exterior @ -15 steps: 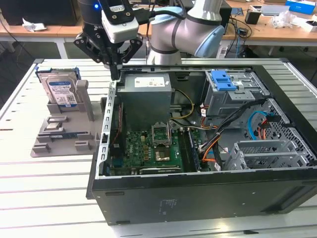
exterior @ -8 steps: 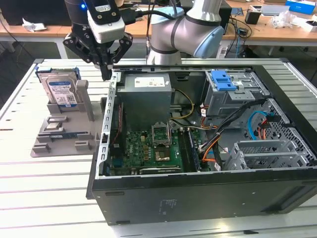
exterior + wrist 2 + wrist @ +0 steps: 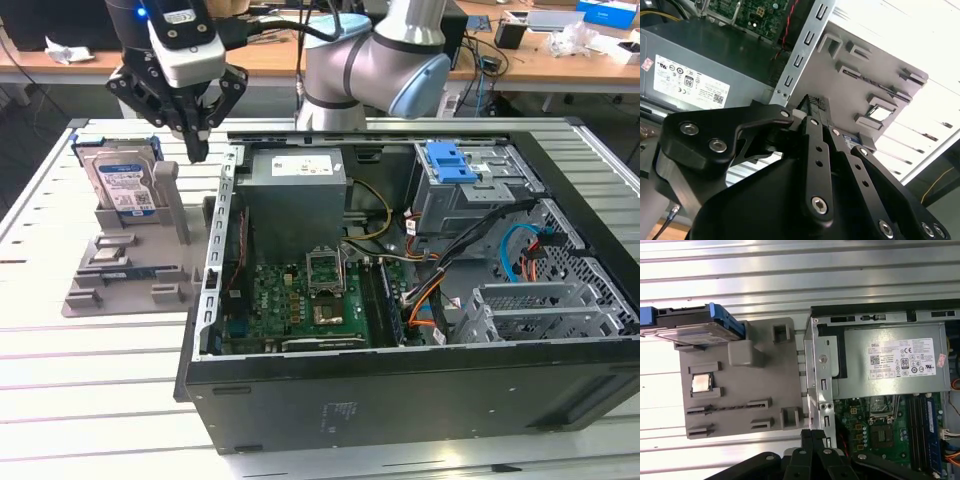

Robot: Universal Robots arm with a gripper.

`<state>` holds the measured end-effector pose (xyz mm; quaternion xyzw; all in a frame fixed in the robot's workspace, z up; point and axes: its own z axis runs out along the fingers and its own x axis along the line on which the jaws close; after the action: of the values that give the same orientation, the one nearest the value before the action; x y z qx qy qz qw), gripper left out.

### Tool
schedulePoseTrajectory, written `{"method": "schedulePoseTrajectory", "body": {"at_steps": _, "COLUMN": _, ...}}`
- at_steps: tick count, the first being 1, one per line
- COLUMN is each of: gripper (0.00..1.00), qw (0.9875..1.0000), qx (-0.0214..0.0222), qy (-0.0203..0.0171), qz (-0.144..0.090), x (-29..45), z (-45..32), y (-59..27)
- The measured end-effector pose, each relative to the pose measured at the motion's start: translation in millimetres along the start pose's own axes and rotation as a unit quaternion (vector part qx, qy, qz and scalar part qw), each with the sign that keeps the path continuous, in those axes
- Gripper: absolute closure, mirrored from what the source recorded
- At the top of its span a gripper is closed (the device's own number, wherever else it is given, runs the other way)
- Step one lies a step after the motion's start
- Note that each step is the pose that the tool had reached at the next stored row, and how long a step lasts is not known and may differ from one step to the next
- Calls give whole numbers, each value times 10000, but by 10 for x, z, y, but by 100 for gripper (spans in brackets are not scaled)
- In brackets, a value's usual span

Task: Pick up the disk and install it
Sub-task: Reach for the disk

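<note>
The disk [image 3: 124, 181] is a silver hard drive with a white-and-blue label and blue side rails. It stands upright in a grey holder [image 3: 130, 272] on the exterior view's left. In the first wrist view the disk [image 3: 690, 326] shows edge-on at one end of the holder [image 3: 740, 390]. My gripper [image 3: 197, 148] hangs shut with nothing in it, above the gap between the holder and the open computer case [image 3: 215, 270]. It is to the right of the disk and apart from it. In both wrist views the black fingers [image 3: 816, 145] [image 3: 812, 440] lie pressed together.
The open case holds a grey power supply [image 3: 295, 188], a motherboard [image 3: 300, 300] and a grey drive cage with a blue latch [image 3: 449, 160]. A small chip [image 3: 702, 383] sits in the holder. The slatted metal table [image 3: 90, 390] runs around both.
</note>
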<state>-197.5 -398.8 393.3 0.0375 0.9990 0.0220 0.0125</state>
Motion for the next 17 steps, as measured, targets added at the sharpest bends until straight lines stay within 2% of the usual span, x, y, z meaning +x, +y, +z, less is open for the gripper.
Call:
{"method": "schedulePoseTrajectory", "body": {"at_steps": 5, "gripper": 89, "qw": 10000, "qx": 0, "qy": 0, "qz": 0, "x": 144, "z": -3, "y": -10}}
{"method": "schedulePoseTrajectory", "body": {"at_steps": 12, "gripper": 89, "qw": 10000, "qx": 0, "qy": 0, "qz": -1, "x": 305, "z": -7, "y": -21}}
{"method": "schedulePoseTrajectory", "body": {"at_steps": 15, "gripper": 89, "qw": 10000, "qx": 0, "qy": 0, "qz": 0, "x": 420, "z": -9, "y": -27}}
{"method": "schedulePoseTrajectory", "body": {"at_steps": 17, "gripper": 89, "qw": 10000, "qx": 0, "qy": 0, "qz": -1, "x": 471, "z": -10, "y": -31}}
